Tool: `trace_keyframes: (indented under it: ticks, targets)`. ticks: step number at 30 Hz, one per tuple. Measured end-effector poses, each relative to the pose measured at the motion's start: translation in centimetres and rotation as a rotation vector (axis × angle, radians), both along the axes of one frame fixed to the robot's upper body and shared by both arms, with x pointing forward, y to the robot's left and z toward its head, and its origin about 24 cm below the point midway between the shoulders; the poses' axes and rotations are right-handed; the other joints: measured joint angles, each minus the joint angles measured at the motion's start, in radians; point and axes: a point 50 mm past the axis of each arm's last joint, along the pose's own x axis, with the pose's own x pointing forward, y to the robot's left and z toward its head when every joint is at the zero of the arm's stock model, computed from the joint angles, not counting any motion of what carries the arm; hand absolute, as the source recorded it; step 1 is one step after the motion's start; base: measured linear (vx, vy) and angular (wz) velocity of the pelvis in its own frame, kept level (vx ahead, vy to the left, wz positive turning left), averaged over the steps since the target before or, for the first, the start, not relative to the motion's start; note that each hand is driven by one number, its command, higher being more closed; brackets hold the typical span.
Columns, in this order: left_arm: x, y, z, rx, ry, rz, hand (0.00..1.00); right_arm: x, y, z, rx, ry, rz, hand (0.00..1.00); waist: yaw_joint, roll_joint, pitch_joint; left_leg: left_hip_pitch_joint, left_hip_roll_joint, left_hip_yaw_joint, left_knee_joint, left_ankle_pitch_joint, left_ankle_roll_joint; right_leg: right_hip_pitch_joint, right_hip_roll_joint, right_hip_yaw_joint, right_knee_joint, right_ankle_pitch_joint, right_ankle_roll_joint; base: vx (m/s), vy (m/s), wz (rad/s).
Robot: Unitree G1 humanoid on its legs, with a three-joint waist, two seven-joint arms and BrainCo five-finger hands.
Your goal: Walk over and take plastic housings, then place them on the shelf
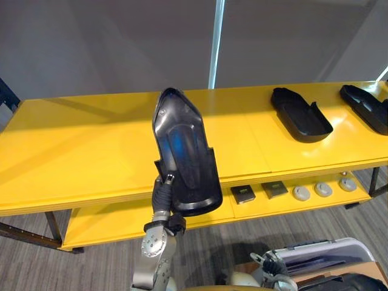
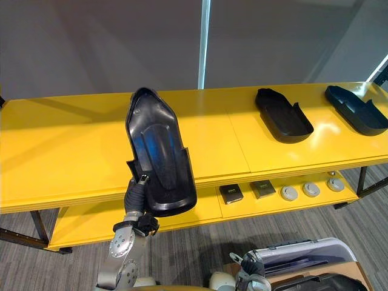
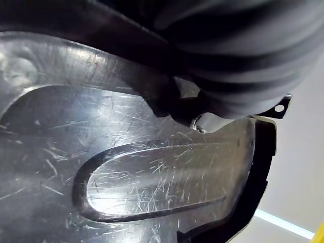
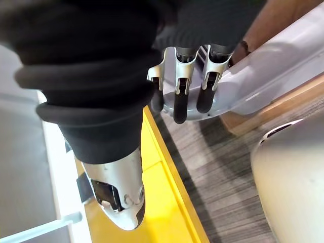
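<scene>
Left hand: the left hand [image 1: 162, 195], low in the centre of the frame, grasps the held housing [image 1: 182, 151] by its wide lower end, thumb pressed on the inner face, the other fingers behind it
Held housing: black, upright with its narrow end up, raised in front of the yellow shelf [image 1: 79, 151] and not resting on it
Right hand: the right hand [image 4: 181, 96] hangs at the lower right, fingers loose and empty, beside a grey bin [image 1: 327, 251]
Already placed: a second housing [image 1: 300, 114] and a third housing [image 1: 367, 106] lie flat on the top board, upper right, apart from each other
Lower board: small parts [image 1: 276, 189], square and round, in a row
Progress: well under way, I'd say, with two down and one in hand at the shelf; what is left is to lay it on the bare board and let go; whether more wait in the bin I cannot tell
</scene>
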Motion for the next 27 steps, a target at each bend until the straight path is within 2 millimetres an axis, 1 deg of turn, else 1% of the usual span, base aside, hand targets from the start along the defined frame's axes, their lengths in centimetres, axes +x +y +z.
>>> trace_keyframes:
  ticks: [2, 4, 6, 7, 8, 9, 10, 12, 13, 14, 16, 17, 19, 21, 22, 23, 27]
  targets:
    - [1.3, -0.2, 0.5, 0.035, -0.016, 0.007, 1.0, -0.4, 0.0, -0.2, -0.003, 0.019, 0.008, 0.0, -0.003, 0.001, -0.002, 0.006, 0.0, 0.003, -0.046, 0.025, 0.0, 0.011, 0.006, 0.003, -0.037, 0.021, -0.003, -0.13, -0.023, -0.02]
    - [2.4, -0.4, 0.4, 0.074, -0.01, 0.007, 1.0, -1.0, 0.1, -0.5, 0.002, 0.048, 0.01, 0.0, -0.008, 0.002, -0.021, 0.013, 0.001, 0.005, -0.082, 0.038, 0.001, 0.011, 0.013, 0.007, -0.064, 0.029, -0.003, -0.14, -0.033, -0.04]
    - [3.6, -0.1, 0.3, 0.118, 0.001, 0.025, 1.0, -1.0, 0.2, -0.6, 0.003, 0.05, 0.015, 0.0, -0.022, 0.004, -0.032, 0.032, 0.002, 0.006, -0.124, 0.066, -0.004, 0.019, 0.018, 0.007, -0.089, 0.048, -0.006, -0.08, -0.034, -0.03]
    - [4.5, 0.2, 0.2, 0.148, 0.015, 0.038, 1.0, -0.8, 0.1, -0.6, 0.001, 0.049, 0.017, 0.0, -0.034, 0.01, -0.035, 0.049, 0.002, 0.008, -0.16, 0.087, -0.004, 0.029, 0.021, 0.007, -0.111, 0.057, 0.0, -0.05, -0.027, -0.02]
    - [5.0, 0.4, 0.0, 0.156, 0.03, 0.047, 1.0, -0.8, 0.1, -0.6, 0.0, 0.05, 0.017, 0.0, -0.037, 0.014, -0.038, 0.056, 0.001, 0.009, -0.178, 0.097, -0.006, 0.032, 0.023, 0.007, -0.122, 0.063, 0.002, -0.06, -0.029, -0.05]
    - [5.8, 0.9, -0.2, 0.175, 0.054, 0.071, 1.0, -0.8, 0.0, -0.6, -0.002, 0.052, 0.019, 0.0, -0.045, 0.019, -0.044, 0.06, 0.001, 0.01, -0.204, 0.114, -0.005, 0.032, 0.027, 0.008, -0.141, 0.077, 0.0, -0.05, -0.019, -0.05]
    - [6.6, 1.6, -0.3, 0.19, 0.072, 0.105, 1.0, -0.5, 0.0, -0.6, -0.001, 0.053, 0.023, 0.0, -0.061, 0.021, -0.044, 0.061, 0.002, 0.01, -0.225, 0.129, -0.005, 0.032, 0.031, 0.01, -0.16, 0.089, 0.002, -0.04, -0.019, -0.05]
    - [7.5, 2.6, -0.3, 0.208, 0.095, 0.153, 1.0, -0.3, 0.1, -0.6, 0.002, 0.053, 0.025, 0.0, -0.07, 0.021, -0.043, 0.074, 0.004, 0.012, -0.252, 0.148, -0.007, 0.032, 0.038, 0.012, -0.185, 0.107, -0.003, 0.0, -0.017, -0.07]
    - [7.9, 3.3, -0.5, 0.217, 0.115, 0.187, 1.0, -0.2, 0.1, -0.6, 0.002, 0.049, 0.027, 0.0, -0.083, 0.021, -0.043, 0.075, 0.004, 0.013, -0.266, 0.16, -0.009, 0.033, 0.041, 0.013, -0.197, 0.117, -0.004, 0.02, -0.008, -0.05]
    - [8.0, 3.7, -0.5, 0.22, 0.123, 0.201, 1.0, -0.2, 0.1, -0.6, 0.001, 0.048, 0.028, 0.0, -0.086, 0.021, -0.043, 0.075, 0.003, 0.012, -0.27, 0.163, -0.007, 0.033, 0.042, 0.013, -0.203, 0.126, -0.011, 0.01, 0.003, -0.04]
    - [8.7, 4.3, -0.3, 0.221, 0.13, 0.242, 1.0, -0.2, 0.1, -0.6, 0.0, 0.05, 0.028, 0.0, -0.086, 0.022, -0.043, 0.082, 0.002, 0.016, -0.282, 0.169, -0.008, 0.039, 0.047, 0.019, -0.217, 0.135, -0.011, 0.01, 0.012, -0.06]
    - [9.4, 5.0, 0.0, 0.239, 0.132, 0.256, 1.0, -0.1, 0.0, -0.6, 0.0, 0.052, 0.031, 0.0, -0.089, 0.023, -0.042, 0.091, 0.002, 0.018, -0.291, 0.171, -0.008, 0.049, 0.05, 0.02, -0.23, 0.141, -0.012, 0.02, 0.013, -0.04]
    - [10.1, 5.7, 0.4, 0.257, 0.129, 0.279, 1.0, 0.0, 0.0, -0.6, -0.005, 0.049, 0.039, 0.0, -0.092, 0.027, -0.039, 0.091, 0.001, 0.02, -0.293, 0.171, -0.008, 0.051, 0.051, 0.021, -0.24, 0.147, -0.015, 0.01, 0.016, -0.04]
    - [10.8, 6.4, 0.9, 0.271, 0.127, 0.308, 1.0, 0.3, -0.1, -0.5, -0.01, 0.043, 0.047, 0.0, -0.101, 0.033, -0.032, 0.09, 0.0, 0.022, -0.298, 0.173, -0.008, 0.049, 0.051, 0.023, -0.247, 0.152, -0.016, 0.0, 0.008, -0.02]
    - [11.0, 7.1, 1.1, 0.266, 0.131, 0.337, 1.0, 0.6, -0.1, -0.4, -0.016, 0.039, 0.06, 0.0, -0.112, 0.037, -0.03, 0.088, -0.001, 0.022, -0.301, 0.173, -0.008, 0.051, 0.052, 0.023, -0.257, 0.156, -0.014, 0.01, 0.018, -0.03]
    - [11.1, 7.5, 1.2, 0.256, 0.134, 0.355, 0.0, 0.8, -0.1, -0.4, -0.019, 0.034, 0.064, 0.0, -0.118, 0.04, -0.027, 0.088, -0.001, 0.025, -0.302, 0.173, -0.008, 0.051, 0.052, 0.027, -0.26, 0.157, -0.014, 0.01, 0.018, -0.05]
    - [11.8, 7.9, 1.5, 0.27, 0.146, 0.362, 0.0, 1.1, -0.2, -0.3, -0.027, 0.027, 0.073, 0.0, -0.122, 0.044, -0.016, 0.086, -0.001, 0.028, -0.307, 0.173, -0.008, 0.05, 0.054, 0.03, -0.274, 0.162, -0.013, 0.0, 0.006, -0.03]
